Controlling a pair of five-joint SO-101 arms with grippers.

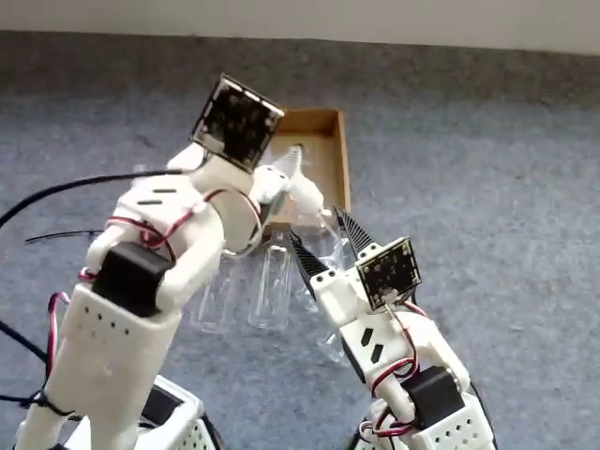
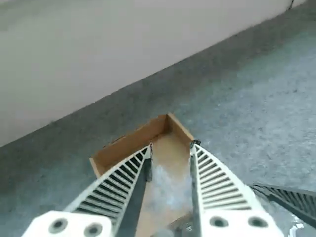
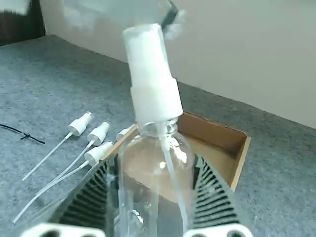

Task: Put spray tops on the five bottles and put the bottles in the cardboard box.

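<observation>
Over the grey carpet, seen from above: who has the bottle? (Desk)

Right gripper, black fingers clamped on either side of a clear bottle, held upright just in front of the cardboard box. Left gripper hangs over the near end of the box, close above the bottle's white spray top. Two more clear bottles lie side by side on the carpet between the arms, near the box.

And from the left wrist? (Desk)

Left gripper points down at the open box, its ribbed white jaws standing apart. A pale blur sits between them, possibly the spray top, but it is too soft to call. One black finger of the right gripper pokes in at the edge, beside the left gripper's jaw.

From the right wrist? (Desk)

Right gripper squeezes the round shoulders of the bottle from both sides. The spray top sits on the neck, leaning a little, its thin tube running down inside the glass. Behind the bottle stands the box, open side up. Several loose spray tops with long thin tubes lie together on the carpet just beside the box.
</observation>
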